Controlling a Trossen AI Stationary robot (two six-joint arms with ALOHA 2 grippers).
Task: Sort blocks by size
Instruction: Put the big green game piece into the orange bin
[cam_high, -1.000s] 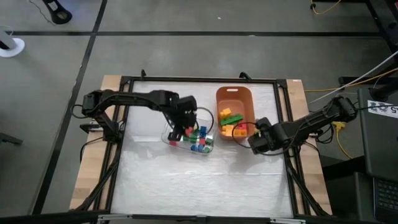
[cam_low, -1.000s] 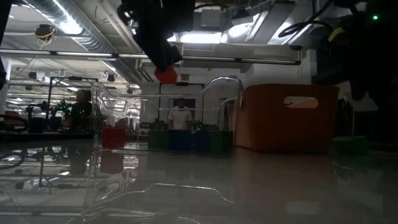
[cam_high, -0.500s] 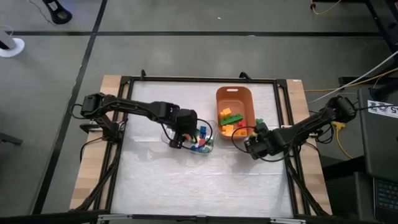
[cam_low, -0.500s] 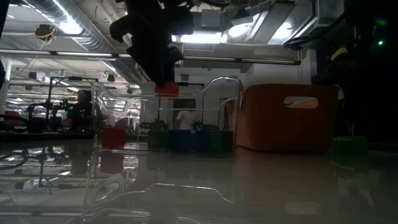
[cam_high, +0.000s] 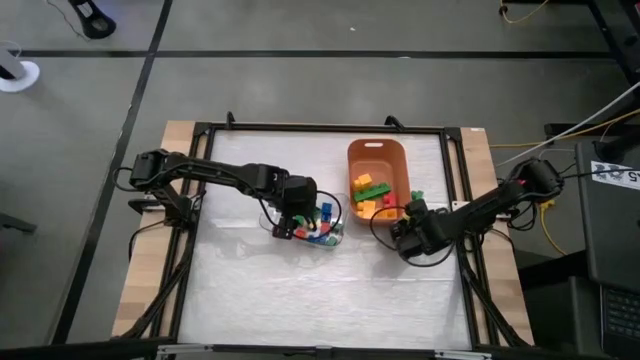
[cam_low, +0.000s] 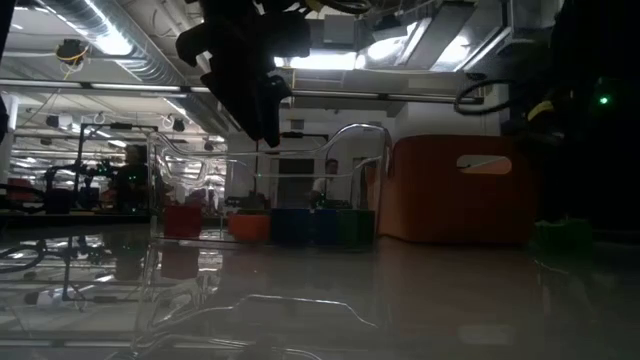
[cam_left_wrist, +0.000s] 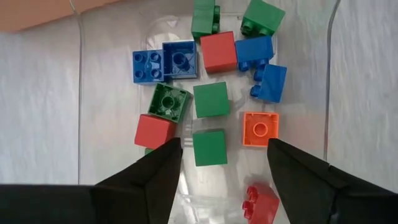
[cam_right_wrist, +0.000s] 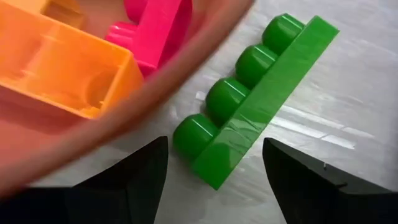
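Note:
A clear tray (cam_high: 268, 214) holds several small blocks: red, green, blue and an orange one (cam_left_wrist: 260, 129) lying flat on the tray floor. My left gripper (cam_left_wrist: 225, 146) hovers open above them, touching nothing; it also shows above the tray (cam_low: 262, 120). A long green brick (cam_right_wrist: 261, 93) with a row of studs lies on the table against the orange bin (cam_right_wrist: 124, 112), studs toward the bin. My right gripper (cam_right_wrist: 214, 146) stands open just over it, a finger on either side of its near end, apart from it. In the high view this brick (cam_high: 416, 197) lies right of the bin.
The orange bin (cam_high: 375, 155) at the far middle holds yellow, green, orange and pink bricks. A black frame (cam_high: 320, 128) runs round the white table top. Bare table lies toward the near edge (cam_high: 320, 290).
My left gripper has gone toward the table's near edge and a little down over the tray, and it has opened. The orange brick it held has dropped onto the tray floor. My right gripper has sunk toward the long green brick beside the bin.

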